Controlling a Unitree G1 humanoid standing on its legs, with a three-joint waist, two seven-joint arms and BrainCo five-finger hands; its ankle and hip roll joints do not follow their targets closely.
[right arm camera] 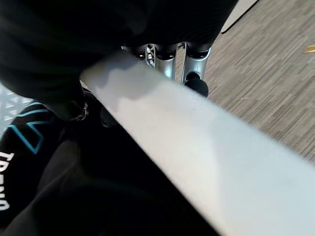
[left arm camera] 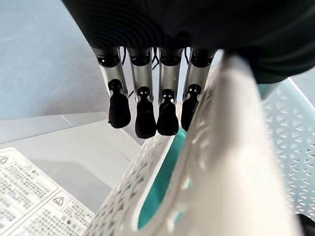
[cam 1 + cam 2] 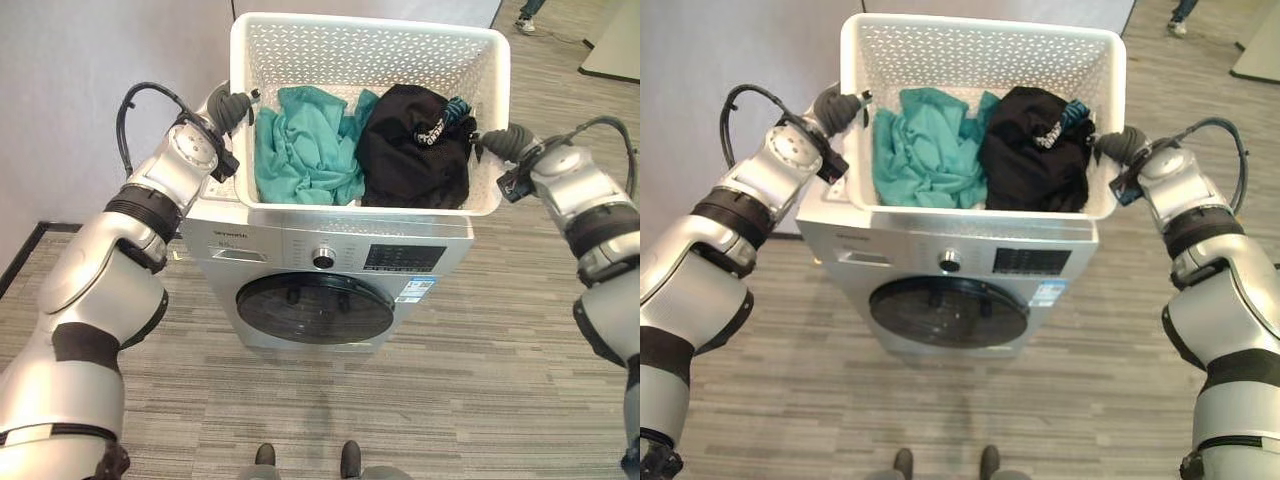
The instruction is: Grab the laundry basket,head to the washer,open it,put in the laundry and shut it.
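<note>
A white perforated laundry basket [image 3: 370,25] is held over a silver front-loading washer [image 3: 290,245]. Inside it lie a teal cloth [image 3: 305,145] on the left and a black garment [image 3: 415,150] on the right. My left hand [image 3: 232,108] holds the basket's left rim; its fingers [image 2: 145,118] hang down the outside of the wall [image 2: 231,147]. On the opposite side my right hand [image 3: 500,143] clasps the rim [image 1: 197,142], fingers [image 1: 197,86] outside and thumb inside over the black garment [image 1: 59,187]. The washer's round dark door [image 3: 315,308] is closed.
A grey wall stands behind and to the left of the washer. The control knob [image 3: 323,259] and display panel [image 3: 405,257] face me. Striped wood-look floor lies in front. A person's shoe [image 3: 527,20] and a pale panel [image 3: 615,45] show at the far right.
</note>
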